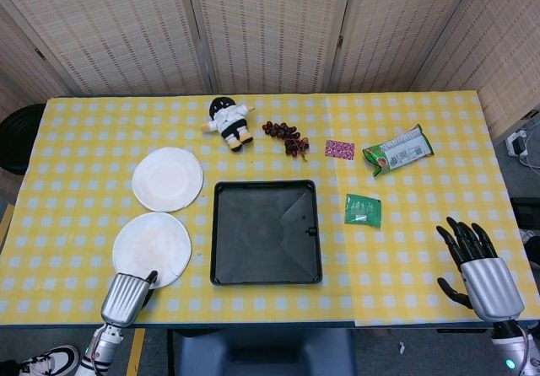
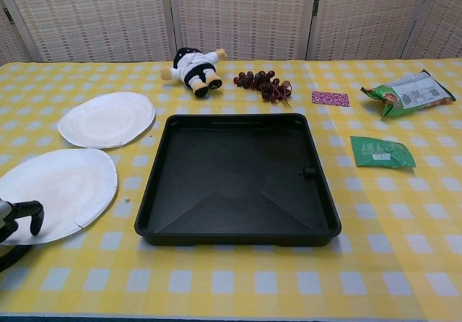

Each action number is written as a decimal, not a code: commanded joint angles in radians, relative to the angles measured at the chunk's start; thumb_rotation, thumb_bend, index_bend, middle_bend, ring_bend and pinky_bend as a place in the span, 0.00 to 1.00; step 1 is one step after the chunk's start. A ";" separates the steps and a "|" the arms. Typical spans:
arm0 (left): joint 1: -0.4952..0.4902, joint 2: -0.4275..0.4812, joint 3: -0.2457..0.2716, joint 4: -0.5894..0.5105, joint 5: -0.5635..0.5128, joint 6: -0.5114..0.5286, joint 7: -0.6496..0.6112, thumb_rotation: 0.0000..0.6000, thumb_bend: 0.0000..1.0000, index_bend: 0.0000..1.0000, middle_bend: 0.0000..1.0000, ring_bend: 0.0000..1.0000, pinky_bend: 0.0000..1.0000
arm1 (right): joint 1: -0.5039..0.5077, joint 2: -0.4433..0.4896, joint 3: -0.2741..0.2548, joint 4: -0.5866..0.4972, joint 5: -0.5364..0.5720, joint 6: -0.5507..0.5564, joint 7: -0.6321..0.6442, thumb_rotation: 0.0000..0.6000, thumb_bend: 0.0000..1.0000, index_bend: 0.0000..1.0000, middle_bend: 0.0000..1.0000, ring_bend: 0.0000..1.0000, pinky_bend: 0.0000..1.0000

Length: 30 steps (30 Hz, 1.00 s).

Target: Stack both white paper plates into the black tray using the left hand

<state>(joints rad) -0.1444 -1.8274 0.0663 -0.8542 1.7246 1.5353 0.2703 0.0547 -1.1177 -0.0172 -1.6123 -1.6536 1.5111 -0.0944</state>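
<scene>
near white paper plate (image 2: 61, 192) | round, flat, rim torn | far plate (image 2: 107, 119) intact

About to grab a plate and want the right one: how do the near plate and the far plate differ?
The near plate has the left hand at its front edge; the far plate lies untouched. The near plate's rim looks torn or notched at the front right; the far plate's rim looks whole. Both are white, round, left of the tray.
</scene>
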 commanded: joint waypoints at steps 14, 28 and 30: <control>0.015 -0.045 -0.032 0.085 -0.011 0.135 -0.092 1.00 0.51 0.69 1.00 1.00 1.00 | 0.002 0.000 -0.001 -0.001 0.004 -0.008 -0.005 1.00 0.29 0.00 0.00 0.00 0.00; 0.019 0.004 -0.126 -0.037 0.000 0.404 -0.239 1.00 0.54 0.70 1.00 1.00 1.00 | 0.001 -0.006 -0.008 -0.007 -0.005 -0.011 -0.021 1.00 0.29 0.00 0.00 0.00 0.00; 0.014 0.011 -0.128 -0.065 0.012 0.420 -0.224 1.00 0.54 0.70 1.00 1.00 1.00 | 0.001 -0.007 -0.010 -0.009 -0.008 -0.011 -0.022 1.00 0.29 0.00 0.00 0.00 0.00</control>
<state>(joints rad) -0.1254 -1.8257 -0.0558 -0.8952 1.7261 1.9389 0.0365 0.0558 -1.1243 -0.0275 -1.6210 -1.6613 1.4999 -0.1166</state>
